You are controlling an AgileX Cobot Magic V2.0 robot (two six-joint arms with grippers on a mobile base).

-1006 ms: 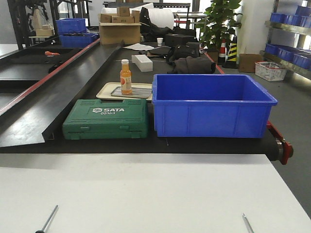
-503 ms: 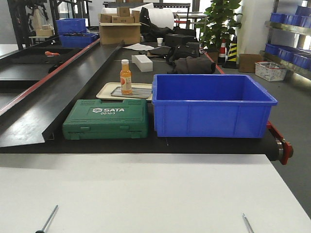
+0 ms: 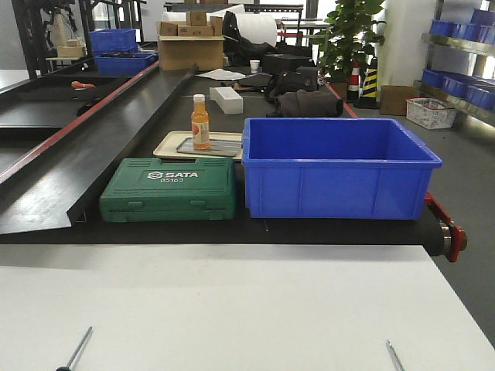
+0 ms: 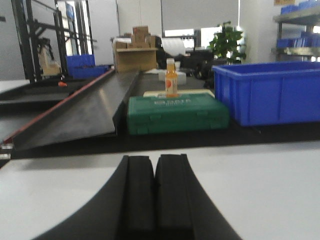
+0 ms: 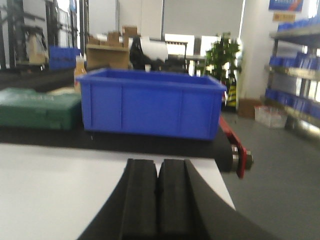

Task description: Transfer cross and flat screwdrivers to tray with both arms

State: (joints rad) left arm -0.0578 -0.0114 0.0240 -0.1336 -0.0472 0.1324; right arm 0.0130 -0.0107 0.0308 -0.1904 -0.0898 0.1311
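Observation:
Two thin silver screwdriver shafts lie on the white table [image 3: 232,301] at the bottom edge of the front view, one at the left [image 3: 78,348] and one at the right [image 3: 394,355]. Their handles are cut off by the frame. The tray is in view. My left gripper [image 4: 154,161] hovers low over the white table, shut, with nothing between its pads. My right gripper [image 5: 159,165] is likewise shut and holds nothing, near the table's right side. Neither gripper shows in the front view, and neither wrist view shows a screwdriver.
Beyond the table's far edge runs a black conveyor carrying a green SATA tool case [image 3: 168,188], a deep blue bin [image 3: 334,170] and a beige tray [image 3: 166,145] with an orange bottle [image 3: 200,122]. A red roller bracket [image 3: 451,233] sticks out at the right.

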